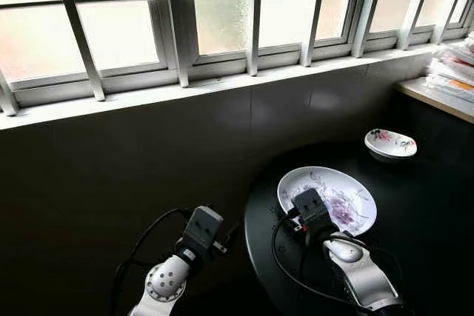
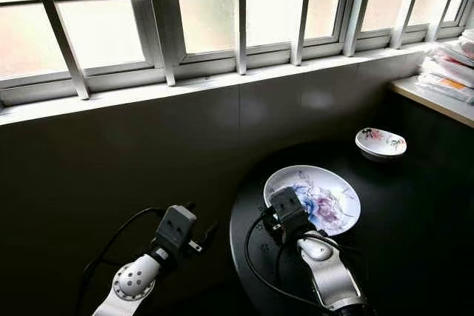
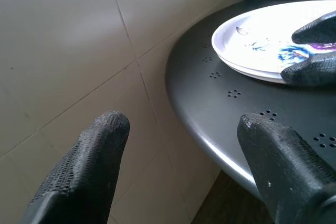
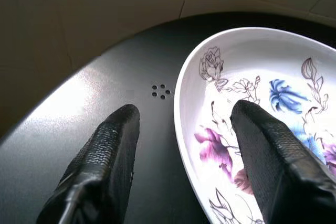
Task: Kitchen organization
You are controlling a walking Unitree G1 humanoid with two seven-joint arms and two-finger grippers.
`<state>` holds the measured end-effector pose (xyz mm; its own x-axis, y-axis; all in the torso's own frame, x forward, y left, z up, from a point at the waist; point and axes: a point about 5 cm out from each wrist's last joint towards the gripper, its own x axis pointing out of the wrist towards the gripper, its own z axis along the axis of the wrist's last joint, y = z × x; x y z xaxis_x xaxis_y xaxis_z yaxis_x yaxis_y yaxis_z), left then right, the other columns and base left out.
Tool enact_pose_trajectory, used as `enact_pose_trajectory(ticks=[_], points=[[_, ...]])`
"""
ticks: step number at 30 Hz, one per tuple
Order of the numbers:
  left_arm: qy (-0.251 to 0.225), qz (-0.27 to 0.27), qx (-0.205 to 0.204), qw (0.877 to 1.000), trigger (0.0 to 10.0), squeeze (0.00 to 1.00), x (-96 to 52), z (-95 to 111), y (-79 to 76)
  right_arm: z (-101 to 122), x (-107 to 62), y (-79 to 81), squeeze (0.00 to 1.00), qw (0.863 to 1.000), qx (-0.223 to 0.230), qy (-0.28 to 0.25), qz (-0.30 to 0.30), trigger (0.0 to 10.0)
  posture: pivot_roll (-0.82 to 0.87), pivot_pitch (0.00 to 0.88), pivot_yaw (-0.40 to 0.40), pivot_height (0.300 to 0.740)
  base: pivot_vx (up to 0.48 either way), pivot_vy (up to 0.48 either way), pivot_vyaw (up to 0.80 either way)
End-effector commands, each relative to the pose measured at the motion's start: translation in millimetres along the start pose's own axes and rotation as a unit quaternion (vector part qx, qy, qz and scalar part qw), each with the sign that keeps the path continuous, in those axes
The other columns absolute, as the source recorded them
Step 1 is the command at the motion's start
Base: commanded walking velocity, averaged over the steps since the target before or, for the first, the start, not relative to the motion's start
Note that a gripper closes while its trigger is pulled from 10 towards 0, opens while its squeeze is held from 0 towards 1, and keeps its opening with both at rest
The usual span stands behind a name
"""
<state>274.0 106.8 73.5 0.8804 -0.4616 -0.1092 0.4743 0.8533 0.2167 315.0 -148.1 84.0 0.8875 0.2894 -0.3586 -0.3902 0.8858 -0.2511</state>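
A white plate (image 1: pixel 342 192) with purple and blue flowers lies on the round black table (image 1: pixel 429 209). Behind it, farther right, stands a small flowered bowl (image 1: pixel 390 143). My right gripper (image 4: pixel 186 111) is open and straddles the plate's near left rim (image 4: pixel 181 85): one finger hangs over the table top, the other over the plate's painted inside. Off the table's left edge my left gripper (image 3: pixel 181 121) is open and holds nothing, in front of the tiled wall; the plate (image 3: pixel 262 35) and the right gripper's fingers (image 3: pixel 315 66) lie beyond it.
A barred window (image 1: pixel 222 27) with a white sill runs along the back, above a dark tiled wall (image 1: pixel 133 160). At the far right a counter (image 1: pixel 437 98) carries a stack of packets (image 1: pixel 453 72). The table's rim (image 3: pixel 210 129) curves close to the left gripper.
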Motion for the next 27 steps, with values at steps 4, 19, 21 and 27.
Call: enact_pose_trajectory(ticks=[4, 19, 21, 27], points=[[-0.002, -0.002, -0.002, 1.000, 10.0, 0.00, 1.6, 1, 0.7, 1, 3.2, -13.7, 0.00, 1.000, -0.011, 0.018, -0.005, 10.0, -0.03, 0.000, 0.005, 0.740, 0.000, 0.000, 0.00], [-0.001, -0.002, -0.003, 1.000, 10.0, 0.00, 1.5, 1, 0.9, -13, 5.4, -21.9, 0.00, 0.997, 0.022, 0.070, 0.035, 10.0, -0.02, 0.000, 0.003, 0.740, 0.000, 0.000, 0.00], [-0.001, -0.002, -0.004, 1.000, 10.0, 0.00, 1.3, 1, 1.0, -15, 5.5, -23.1, 0.00, 0.996, 0.027, 0.074, 0.034, 10.0, -0.02, 0.000, 0.003, 0.740, 0.000, 0.000, 0.00], [0.000, -0.002, -0.004, 1.000, 10.0, 0.00, 0.6, 0, 1.5, -19, 3.0, -22.6, 0.00, 0.994, 0.057, 0.084, 0.050, 10.0, -0.02, 0.000, 0.004, 0.740, 0.000, 0.000, 0.00]])
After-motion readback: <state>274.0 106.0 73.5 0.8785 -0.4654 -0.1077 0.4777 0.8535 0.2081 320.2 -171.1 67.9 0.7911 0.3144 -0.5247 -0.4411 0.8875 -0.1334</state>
